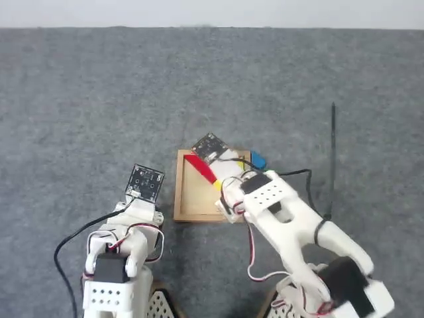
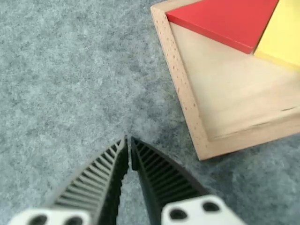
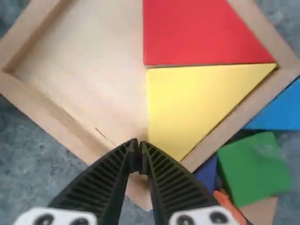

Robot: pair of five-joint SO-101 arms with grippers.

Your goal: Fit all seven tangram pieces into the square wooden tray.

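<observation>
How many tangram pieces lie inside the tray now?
2: the red triangle and the yellow triangle, edge to edge in one half of the tray. The right hand hides one corner.

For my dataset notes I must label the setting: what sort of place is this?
Probably a robotics test bench: a left arm and a right arm stand at a grey cloth-covered table, a puzzle tray lies before them, and a plain white wall is behind.

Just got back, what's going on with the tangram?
The red triangle and yellow triangle sit in the tray. The right gripper hangs shut over the tray's edge by the yellow triangle. The left gripper is shut over the carpet beside the tray. A green piece and blue piece lie outside.
</observation>
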